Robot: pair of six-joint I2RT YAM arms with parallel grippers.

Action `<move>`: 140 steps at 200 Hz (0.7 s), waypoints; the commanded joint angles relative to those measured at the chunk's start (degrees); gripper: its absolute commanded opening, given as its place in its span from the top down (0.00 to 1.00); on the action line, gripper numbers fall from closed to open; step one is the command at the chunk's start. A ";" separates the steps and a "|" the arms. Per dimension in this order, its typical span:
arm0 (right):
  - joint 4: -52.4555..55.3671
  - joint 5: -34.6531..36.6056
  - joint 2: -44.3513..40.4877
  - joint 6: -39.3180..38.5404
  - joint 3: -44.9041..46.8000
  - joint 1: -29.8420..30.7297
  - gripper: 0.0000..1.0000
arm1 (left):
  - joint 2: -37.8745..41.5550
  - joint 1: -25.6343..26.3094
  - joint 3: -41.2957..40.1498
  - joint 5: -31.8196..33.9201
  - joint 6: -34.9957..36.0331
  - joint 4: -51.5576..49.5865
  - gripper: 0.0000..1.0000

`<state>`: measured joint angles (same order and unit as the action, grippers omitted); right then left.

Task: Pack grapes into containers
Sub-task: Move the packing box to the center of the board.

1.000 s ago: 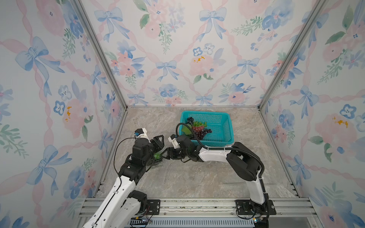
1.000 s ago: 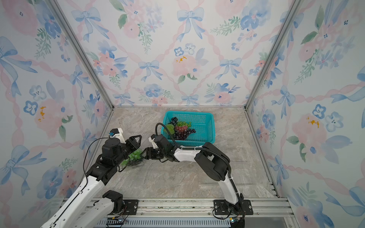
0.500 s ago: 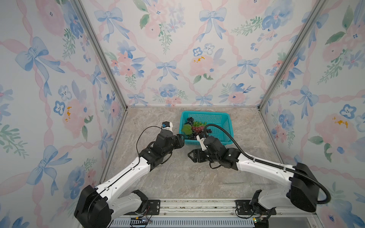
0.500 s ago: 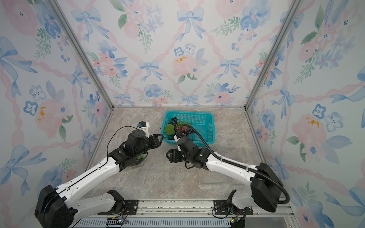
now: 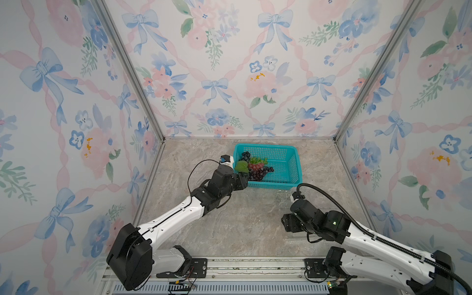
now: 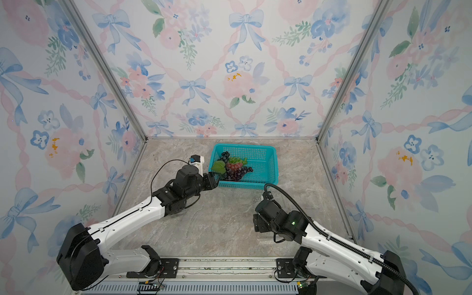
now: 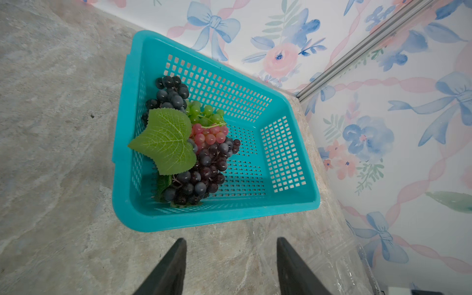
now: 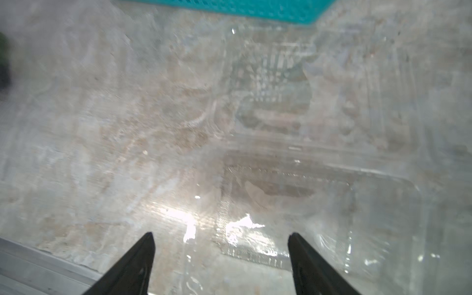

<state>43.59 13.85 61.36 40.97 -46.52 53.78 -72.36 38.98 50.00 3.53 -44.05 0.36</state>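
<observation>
Your left fingers (image 7: 177,255) are open w/ nothing btwn them, hovering just short of the teal basket (image 7: 217,217) at its front-left corner. The grapes (image 7: 201,158) (dark, red & green bunches plus a big leaf) all lie in the basket's left half, against its left wall. The basket sits by the back edge of the bench (image 5: 229,229), right of centre. Your right fingers (image 8: 140,255) are spread wide and hold nothing, low over a clear box (image 8: 319,122). It rests on the bench btwn the basket and the front-right corner. That wrist view is blurred.
</observation>
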 commanded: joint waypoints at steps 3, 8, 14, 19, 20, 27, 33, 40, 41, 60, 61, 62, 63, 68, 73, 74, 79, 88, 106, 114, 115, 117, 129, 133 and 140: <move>1.32 1.43 3.00 1.95 1.06 1.31 0.22 | -0.79 0.31 1.70 -0.89 -1.41 1.20 0.41; 0.90 1.17 3.94 1.86 1.09 1.45 0.22 | -0.82 0.31 1.92 -0.89 -1.82 1.15 0.41; 0.22 1.05 4.96 1.76 1.08 1.70 0.23 | -0.78 0.31 2.23 -0.98 -2.27 1.15 0.40; -0.44 0.89 5.75 1.76 1.01 1.89 0.24 | -0.88 0.31 2.65 -1.26 -2.51 1.13 0.39; -0.57 0.82 5.90 1.79 1.04 1.92 0.24 | -0.87 0.31 2.74 -1.30 -2.57 1.18 0.39; -1.93 0.20 7.03 1.68 1.19 2.16 0.25 | -1.07 0.31 3.31 -1.71 -3.06 1.11 0.37; -3.11 -0.36 7.99 1.57 1.20 2.21 0.26 | -1.09 0.31 3.90 -2.15 -3.78 1.12 0.37; -4.51 -0.93 9.17 1.41 1.14 2.24 0.27 | -1.27 0.31 4.45 -2.64 -4.54 1.06 0.36; -4.72 -1.02 9.32 1.45 1.15 2.23 0.27 | -1.28 0.31 4.56 -2.73 -4.68 1.05 0.36; -8.00 -2.63 12.72 0.72 0.27 2.21 0.29 | -1.59 0.35 5.91 -3.86 -6.55 1.11 0.33; -8.17 -2.70 12.86 0.70 0.24 2.21 0.30 | -1.62 0.33 6.00 -3.87 -6.65 1.08 0.33; -8.31 -2.78 13.06 0.70 0.13 2.21 0.30 | -1.59 0.32 6.04 -3.88 -6.74 1.11 0.33; -8.50 -2.91 13.24 0.65 0.04 2.16 0.30 | -1.57 0.31 6.10 -3.92 -6.83 1.08 0.33; -9.34 -3.22 14.21 0.47 -0.28 2.12 0.32 | -1.47 0.35 6.45 -4.12 -7.35 1.09 0.32; -10.11 -3.37 15.09 0.36 -0.55 2.12 0.34 | -1.34 0.31 6.82 -4.42 -7.78 1.05 0.32; -10.24 -3.42 15.27 0.35 -0.61 2.12 0.35 | -1.32 0.31 6.93 -4.50 -7.84 1.09 0.32; -10.93 -3.81 16.24 0.27 -1.00 2.03 0.37 | -1.17 0.31 7.43 -4.92 -8.19 1.10 0.32; -12.33 -4.39 18.22 0.04 -1.65 2.03 0.40 | -0.99 0.39 8.57 -5.61 -8.34 1.11 0.30; -15.30 -5.93 22.30 -0.51 -3.17 2.27 0.48 | -0.37 1.04 10.78 -5.37 -9.71 1.05 0.31; -16.61 -6.28 24.05 -0.62 -4.06 2.80 0.51 | 0.13 1.20 11.41 -5.19 -10.75 1.05 0.31; -16.79 -6.33 24.28 -0.67 -4.21 2.90 0.52 | 0.12 1.19 11.54 -5.11 -10.86 1.05 0.31; -17.20 -6.34 24.73 -0.77 -4.50 3.06 0.52 | 0.29 1.19 11.66 -5.11 -11.05 1.11 0.31; -18.79 -6.57 27.64 -0.95 -6.34 3.97 0.57 | 1.26 1.45 12.16 -4.33 -12.87 1.07 0.30; -19.15 -6.93 28.81 -0.98 -7.09 4.14 0.59 | 1.50 1.57 12.28 -3.96 -13.50 1.06 0.29; -19.57 -7.54 30.72 -1.11 -8.46 4.52 0.62 | 1.97 1.79 12.55 -3.51 -14.21 1.05 0.29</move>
<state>28.80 8.45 86.48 40.51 -50.43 56.53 -72.77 40.12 60.71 -0.69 -54.26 0.82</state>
